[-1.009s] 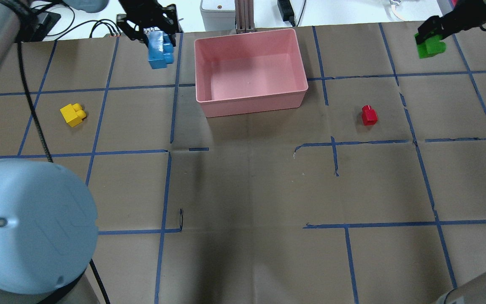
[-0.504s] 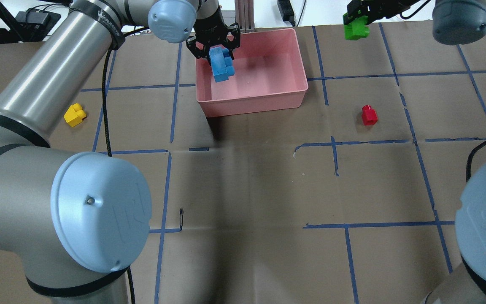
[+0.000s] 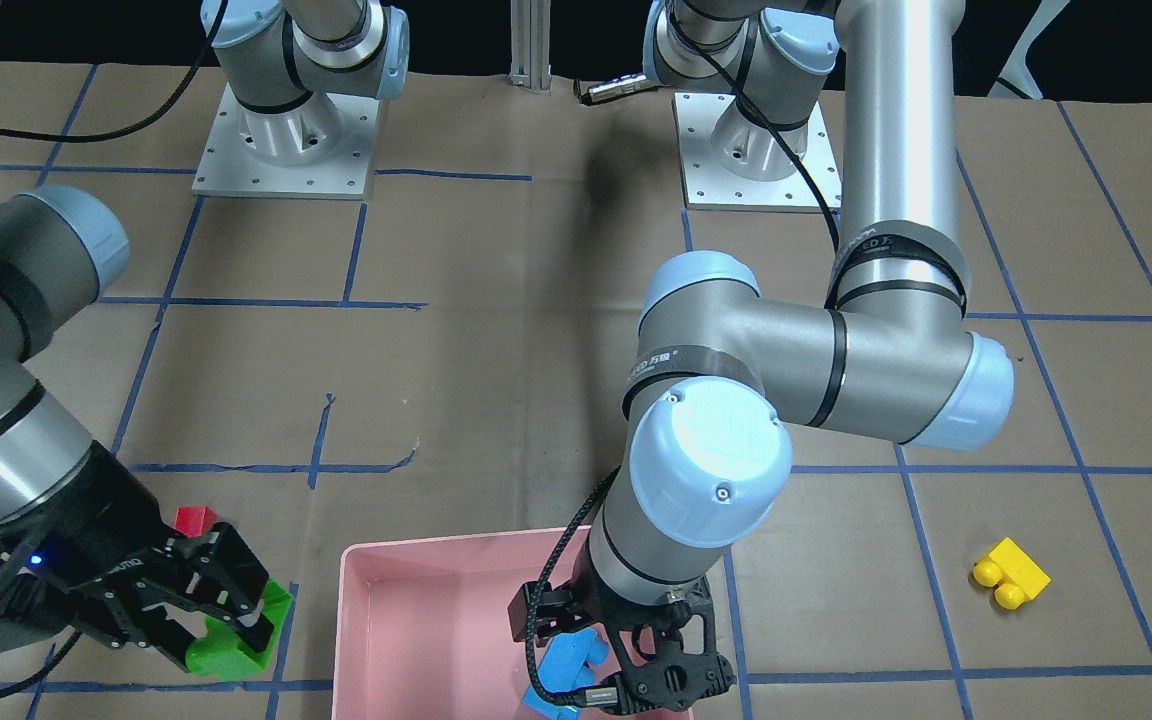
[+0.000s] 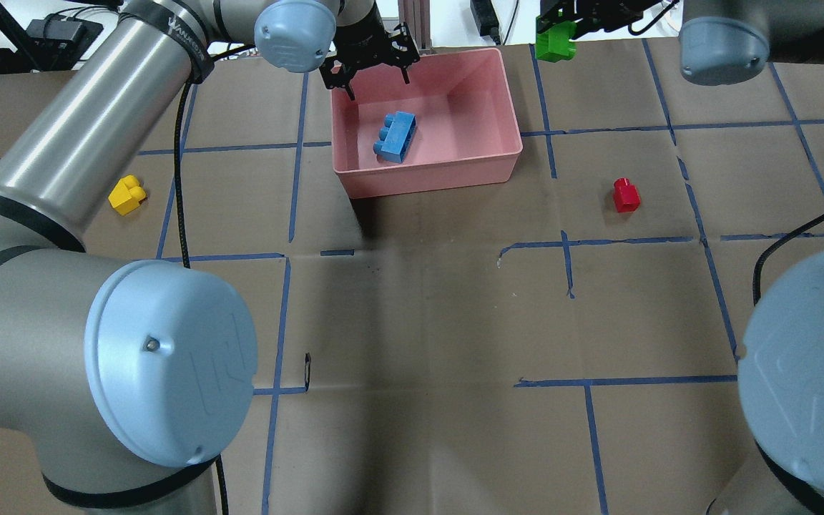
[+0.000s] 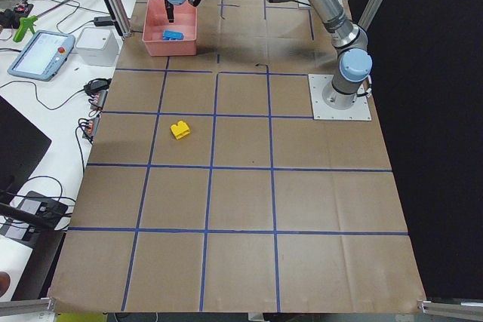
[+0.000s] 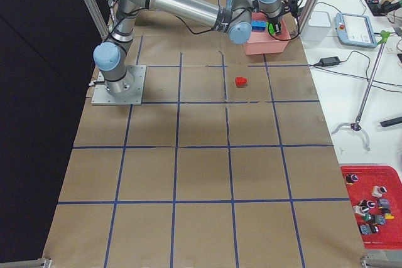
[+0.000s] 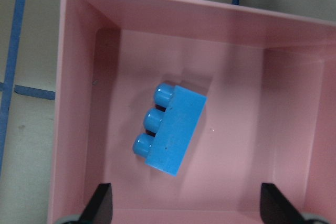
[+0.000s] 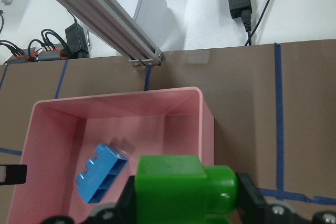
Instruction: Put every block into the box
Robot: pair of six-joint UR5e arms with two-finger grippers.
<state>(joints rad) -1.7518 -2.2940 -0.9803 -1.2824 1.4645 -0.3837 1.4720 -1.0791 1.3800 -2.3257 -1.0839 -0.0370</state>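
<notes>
The pink box (image 4: 432,176) stands at the back middle of the table. The light-blue block (image 4: 395,137) lies on its side inside it, also in the left wrist view (image 7: 170,129). My left gripper (image 4: 376,80) is open and empty above the box's far left part. My right gripper (image 4: 558,32) is shut on the green block (image 4: 555,44) and holds it in the air just right of the box's far right corner; the green block also shows in the right wrist view (image 8: 178,184). The yellow block (image 4: 126,195) lies left of the box. The red block (image 4: 626,194) lies right of it.
An aluminium post (image 4: 412,25), a grey unit and cables stand just behind the box's far edge. Blue tape lines grid the brown table. The two arm bases (image 3: 286,130) are bolted at the robot's side. A red tray of small parts (image 6: 370,208) lies off the table.
My left gripper carried the blue block over the box, opened and let it go; the block now lies in the box. My right gripper moved left with the green block toward the box.
</notes>
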